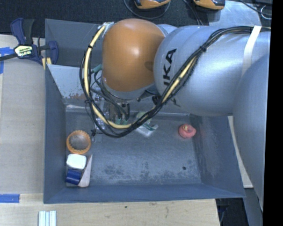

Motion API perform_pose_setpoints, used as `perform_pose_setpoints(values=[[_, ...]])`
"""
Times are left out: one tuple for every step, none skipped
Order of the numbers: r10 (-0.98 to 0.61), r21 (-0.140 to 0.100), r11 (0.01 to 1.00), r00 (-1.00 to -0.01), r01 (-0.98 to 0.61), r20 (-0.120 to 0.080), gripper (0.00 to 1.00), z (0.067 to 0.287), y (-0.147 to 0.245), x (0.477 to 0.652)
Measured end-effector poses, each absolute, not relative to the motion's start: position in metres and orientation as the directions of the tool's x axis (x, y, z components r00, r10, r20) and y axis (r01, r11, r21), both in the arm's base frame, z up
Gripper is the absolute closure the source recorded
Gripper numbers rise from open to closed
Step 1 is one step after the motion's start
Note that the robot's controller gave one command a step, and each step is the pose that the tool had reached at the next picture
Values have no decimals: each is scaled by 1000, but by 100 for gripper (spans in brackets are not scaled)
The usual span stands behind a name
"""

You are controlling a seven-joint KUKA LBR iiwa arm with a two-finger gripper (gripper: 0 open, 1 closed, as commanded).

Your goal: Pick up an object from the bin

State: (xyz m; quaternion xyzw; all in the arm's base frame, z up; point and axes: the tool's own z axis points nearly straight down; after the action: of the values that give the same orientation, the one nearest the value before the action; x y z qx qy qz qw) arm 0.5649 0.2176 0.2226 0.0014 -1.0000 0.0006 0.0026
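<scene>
Tan and see-through, a ring [79,141] like a flat-lying roll of tape rests on the floor of the grey bin [53,144], below and to the left of the orange cover [130,53] on the robot's wrist. Lower still from the cover, and on the same left side, a white block [76,160] lies touching a blue cap-like piece [73,178]. A pale cream strip [86,174] runs along their right edge. These three lie together by the bin's front left corner, just beside the ring.

Straight under the orange cover hangs the gripper [115,114], a dark cluster of metal and wiring looped by yellow and black cables [88,84]. It is low over the floor, close to the bin's back wall. The cover and cables hide its tip, so I cannot tell whether it is spread or pressed together, or whether anything is in it.

Below the cover's right side, a small clear wrapper [148,128] with a touch of green lies on the floor just beside the gripper. It is the nearest loose thing to the gripper, though whether the two touch cannot be made out.

Farther right of the cover, under the thick grey arm [213,66], a small pink rounded thing [187,131] sits near the back wall, well apart from the gripper and from the group at the left
</scene>
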Motion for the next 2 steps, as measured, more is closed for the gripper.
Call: perform_pose_setpoints(values=[[1,1,1000,-1000,1,-3,0,228,217,567],[122,-1,993,-993,122,4,0,69,244,553]])
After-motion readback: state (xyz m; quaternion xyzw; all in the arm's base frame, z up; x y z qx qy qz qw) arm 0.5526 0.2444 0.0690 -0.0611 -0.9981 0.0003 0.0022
